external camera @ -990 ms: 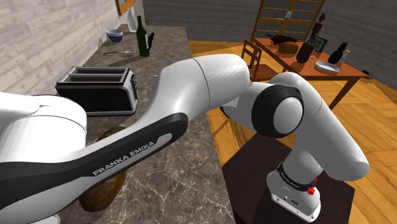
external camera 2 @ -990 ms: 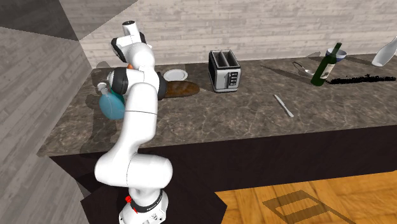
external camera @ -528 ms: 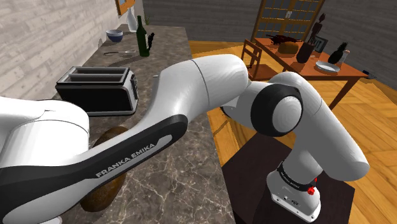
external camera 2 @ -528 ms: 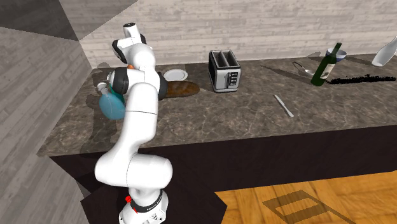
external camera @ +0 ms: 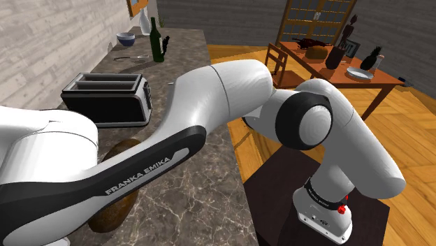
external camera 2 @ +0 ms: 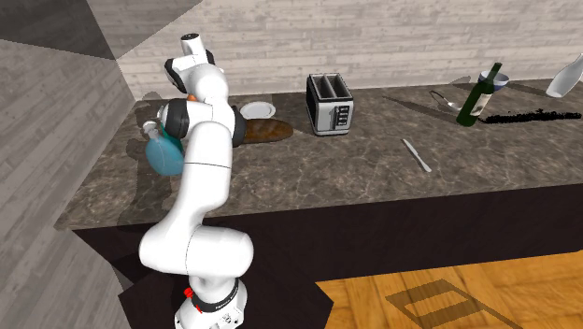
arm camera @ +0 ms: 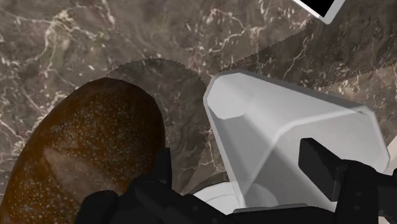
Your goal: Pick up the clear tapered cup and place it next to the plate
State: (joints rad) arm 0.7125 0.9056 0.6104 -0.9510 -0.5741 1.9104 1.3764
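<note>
Your gripper (arm camera: pixel 236 164) stands with its two black fingers well apart, and the clear tapered cup (arm camera: pixel 280 127) sits in the gap between them. One finger overlaps the cup's wider end, though you cannot tell whether it truly touches. The other is plainly clear of the cup's wall, with bare stone showing between. The cup looks pale grey and see-through, with its narrow end the farther from the hand.

Just outside that free finger lies a brown, speckled bread loaf (arm camera: pixel 83 153), near the cup but apart from it. A white curved rim shows close under the hand, beneath the cup's wide end. You can see the plate (external camera 2: pixel 255 109) from the second exterior view, just beside the loaf. In that view the arm folds over this end of the worktop, and a teal rounded object (external camera 2: pixel 164 155) sits partly hidden behind it.

Well away from the gripper along the dark veined marble counter (arm camera: pixel 95 51) you have a black and silver toaster (external camera 2: pixel 329 105), then a knife (external camera 2: pixel 417 155), a green bottle (external camera 2: pixel 476 93) and a white bottle (external camera 2: pixel 565 77).

A pale plank wall (external camera: pixel 35 49) backs the counter. Beyond the dark stand (external camera: pixel 279 203) lie a wooden floor (external camera: pixel 398 119) and a wooden table (external camera: pixel 381 82).
</note>
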